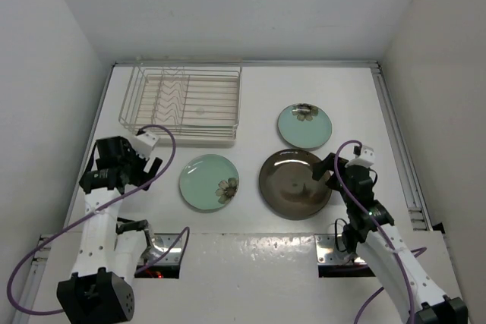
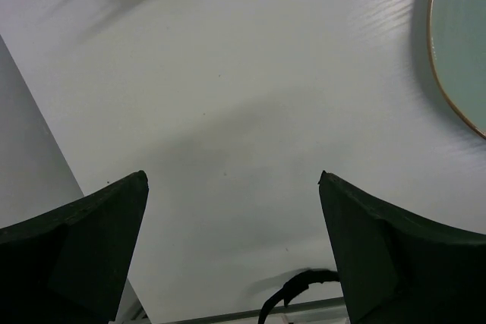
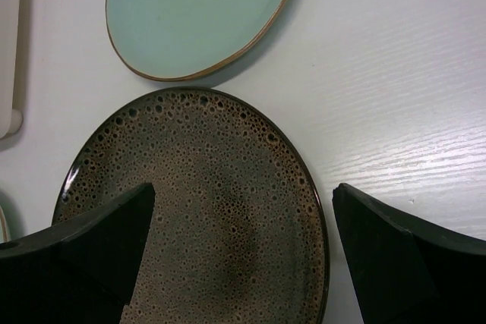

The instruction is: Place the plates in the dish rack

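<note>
1. Left tool (image 2: pixel 231 178), jaws apart, over counter (image 1: pixel 357 111) beside near mint plate (image 1: pixel 209 181).
2. Right tool (image 3: pixel 243 186), jaws apart, over brown plate (image 1: pixel 295 184).
3. Far mint plate (image 1: pixel 304 126) behind brown plate; rack (image 1: pixel 237 96) back-left; all plates flat on counter.

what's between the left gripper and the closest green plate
Nothing: the white table between the open left gripper and the near mint-green plate is bare, seen in the left wrist and top views.

White table (image 1: pixel 357 96): dish rack (image 1: pixel 182 136) far left; near mint plate (image 1: pixel 209 181), far mint plate (image 1: pixel 304 126), brown plate (image 1: pixel 288 187) flat.
</note>
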Available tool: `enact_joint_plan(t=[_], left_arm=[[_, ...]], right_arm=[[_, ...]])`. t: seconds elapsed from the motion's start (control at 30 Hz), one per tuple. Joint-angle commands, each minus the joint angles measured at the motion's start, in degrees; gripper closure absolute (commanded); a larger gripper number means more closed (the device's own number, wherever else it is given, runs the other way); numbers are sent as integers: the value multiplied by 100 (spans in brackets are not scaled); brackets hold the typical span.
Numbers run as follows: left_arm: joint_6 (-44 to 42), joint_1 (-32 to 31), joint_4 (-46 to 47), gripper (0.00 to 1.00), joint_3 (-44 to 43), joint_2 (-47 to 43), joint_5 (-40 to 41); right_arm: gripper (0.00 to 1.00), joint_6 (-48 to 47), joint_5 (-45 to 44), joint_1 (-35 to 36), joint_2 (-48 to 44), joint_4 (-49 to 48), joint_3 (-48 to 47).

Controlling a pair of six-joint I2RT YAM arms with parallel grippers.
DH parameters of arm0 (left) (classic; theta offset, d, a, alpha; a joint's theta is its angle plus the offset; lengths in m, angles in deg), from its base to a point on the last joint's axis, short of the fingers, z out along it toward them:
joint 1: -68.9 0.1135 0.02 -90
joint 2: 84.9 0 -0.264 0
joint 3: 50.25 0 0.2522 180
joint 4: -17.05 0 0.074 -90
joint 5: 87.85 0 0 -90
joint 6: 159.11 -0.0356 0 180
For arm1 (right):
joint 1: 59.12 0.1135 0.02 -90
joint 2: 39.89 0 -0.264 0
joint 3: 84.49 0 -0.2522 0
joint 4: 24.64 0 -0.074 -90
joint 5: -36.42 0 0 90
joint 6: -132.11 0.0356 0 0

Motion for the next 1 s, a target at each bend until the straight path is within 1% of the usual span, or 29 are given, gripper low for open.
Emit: enact_joint_plan(t=[0.0,0.1,0.13,0.17,0.2,0.23,0.27,0.3,0.33,0.37,0.4,0.47,0.5,0.57,0.6,0.67,0.73,0.8,0.83,0.87,0.97], left_arm=[[192,-176,96,0,-85,45,-36],[-19,-247,-166,0,-550,493,-220],[-645,-247,-377,0,-709,677,-447],[-782,-369,-718,0,-1128,905,-832],[-783,-492,-904,0,-1402,1169,-993],[-714,-815,-1098,0,-1892,1780,-1229],[-608,-1036,-1265,0,-2071,2074,-1232],[-312,-1508,-1336,7,-2168,2329,-1232],[-195,-1756,-1258,10,-2169,2723,-988],[-90,-1985,-1136,12,-2100,2849,-864],[68,-2414,-743,13,-1968,2937,-715],[183,-2707,-284,13,-1539,3130,-240],[245,-2786,118,13,-1423,3201,-65],[385,-2718,376,12,-1300,3350,121],[386,-2517,560,12,-1229,3421,122],[438,-2383,728,12,-1159,3501,-53],[438,-2383,974,11,-1088,3553,-115],[351,-2383,1027,9,-1018,3606,-474],[281,-2383,1088,9,-1018,3771,-641],[219,-2383,1089,9,-1018,3851,-973],[219,-2383,1142,9,-1018,4308,-1249]], right_arm=[[0,92,-66,-15,3,-135,-116],[0,40,207,-15,82,-259,-151],[0,22,242,-24,152,-303,-177],[0,31,295,-33,231,-346,-221],[0,48,313,-24,319,-408,-256],[0,48,400,-24,451,-469,-309],[0,40,418,-7,548,-487,-379],[0,40,523,-33,601,-557,-467],[0,48,567,-33,706,-575,-503],[0,40,576,-42,802,-584,-564],[0,57,681,-16,847,-602,-643],[0,110,717,-24,961,-576,-748],[0,145,787,-24,962,-515,-792],[0,206,814,-24,918,-383,-872],[0,259,822,-24,900,-312,-889],[0,303,831,-15,699,-259,-820],[0,330,849,-24,522,-250,-715],[0,356,831,-33,320,-241,-661],[0,391,823,-42,277,-198,-644],[0,409,823,-24,206,-189,-583],[0,461,805,-24,74,57,-626]])
